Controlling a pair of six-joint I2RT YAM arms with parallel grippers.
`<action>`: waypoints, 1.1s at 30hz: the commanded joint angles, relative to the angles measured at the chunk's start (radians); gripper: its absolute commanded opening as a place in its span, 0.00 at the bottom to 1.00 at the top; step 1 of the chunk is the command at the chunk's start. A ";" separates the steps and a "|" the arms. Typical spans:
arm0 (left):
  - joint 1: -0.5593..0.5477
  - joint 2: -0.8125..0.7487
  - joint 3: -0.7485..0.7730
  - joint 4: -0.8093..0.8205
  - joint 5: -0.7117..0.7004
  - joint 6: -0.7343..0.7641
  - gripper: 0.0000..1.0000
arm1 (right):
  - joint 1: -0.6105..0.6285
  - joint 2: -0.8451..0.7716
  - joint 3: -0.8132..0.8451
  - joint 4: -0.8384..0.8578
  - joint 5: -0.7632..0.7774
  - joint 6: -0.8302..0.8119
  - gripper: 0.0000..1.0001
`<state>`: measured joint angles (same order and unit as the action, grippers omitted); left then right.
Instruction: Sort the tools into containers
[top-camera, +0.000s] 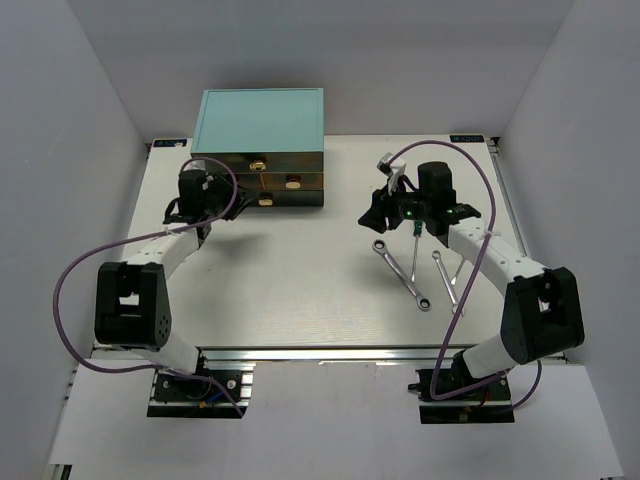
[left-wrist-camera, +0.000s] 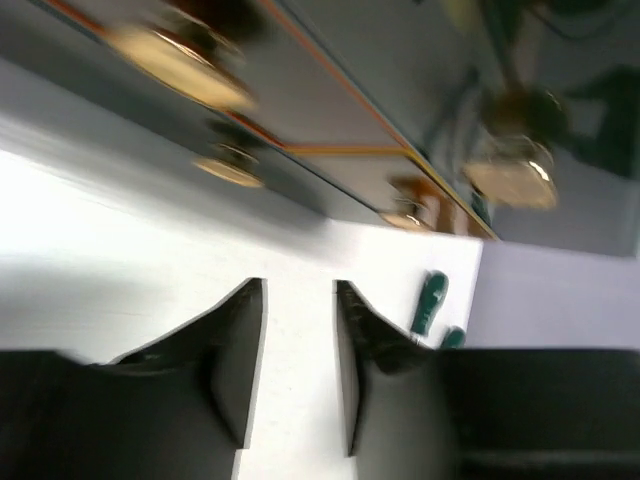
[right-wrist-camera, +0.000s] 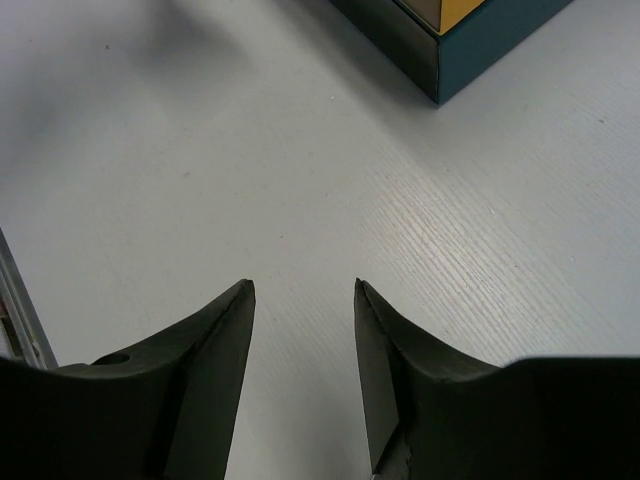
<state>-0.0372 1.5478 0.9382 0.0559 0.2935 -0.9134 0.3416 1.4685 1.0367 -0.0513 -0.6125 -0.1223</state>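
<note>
White walls (top-camera: 100, 90) close in a pale surface (top-camera: 290, 290) that carries everything I'm working with.

On my left wrist view, the left hand (left-wrist-camera: 300, 290) has its two dark fingers parted by a modest gap, with nothing between them, only bare surface. That view is blurred. Just beyond the fingers run the brownish drawers (top-camera: 265, 182), their gold knobs (left-wrist-camera: 230, 170) smeared but readable. Past the cabinet's far corner I make out two green handles (left-wrist-camera: 430, 302) lying on the surface. From above, this hand sits just beside the left front corner of the teal-topped cabinet (top-camera: 262, 118), and a purple cable (top-camera: 230, 205) loops across in front of the drawers.

The right hand (right-wrist-camera: 303, 288) is open wider and holds nothing. Under it is plain surface, with a corner of the cabinet at the upper right of its view. From above, it hangs well to the right of the drawers. Right below its wrist a thin screwdriver (top-camera: 413, 255) lies with its upper end tucked under the arm. Two silver wrenches (top-camera: 400, 272) lie on either side of it, one on its left and one by the forearm. All three are out on the surface, well apart from the drawers.
</note>
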 joint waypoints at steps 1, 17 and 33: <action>-0.088 -0.037 -0.010 0.070 0.062 -0.013 0.47 | 0.002 0.016 0.023 0.030 -0.001 0.045 0.50; -0.414 0.089 0.043 0.173 -0.467 -0.482 0.65 | 0.004 -0.031 -0.020 0.041 0.060 0.075 0.50; -0.429 0.224 0.204 0.078 -0.640 -0.639 0.64 | 0.000 -0.079 -0.067 0.074 0.102 0.052 0.51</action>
<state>-0.4618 1.7805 1.0969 0.1535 -0.2966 -1.5307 0.3416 1.4216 0.9775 -0.0235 -0.5217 -0.0597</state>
